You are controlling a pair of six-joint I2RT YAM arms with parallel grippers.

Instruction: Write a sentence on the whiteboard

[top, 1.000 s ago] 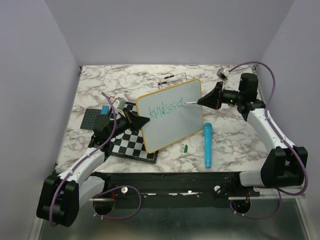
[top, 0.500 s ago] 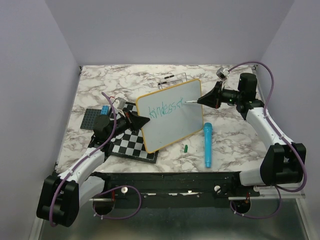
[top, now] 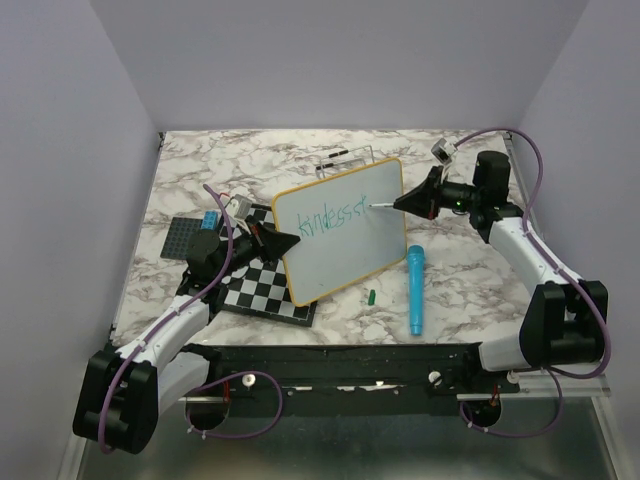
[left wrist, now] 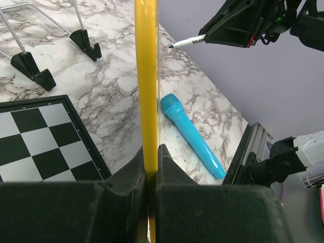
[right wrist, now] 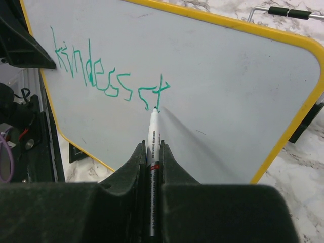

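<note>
The whiteboard (top: 345,235) with its yellow frame stands tilted upright near the table's middle. My left gripper (top: 290,241) is shut on its left edge, and the yellow frame (left wrist: 146,76) runs between the jaws. My right gripper (top: 400,203) is shut on a white marker (right wrist: 153,132). The marker's tip touches the board at the foot of the "t". The sentence (right wrist: 109,78) in green reads "kindess st" on one line.
A blue microphone-shaped toy (top: 414,289) and a small green marker cap (top: 370,297) lie on the marble table, the toy right of the board and the cap in front of it. A checkered board (top: 262,290) lies under the left arm. A wire stand (top: 345,157) is behind, dark blocks (top: 190,232) at left.
The right arm's elbow has shifted slightly left and the marker has finished the "t" stroke. The whiteboard and left gripper have not moved.
</note>
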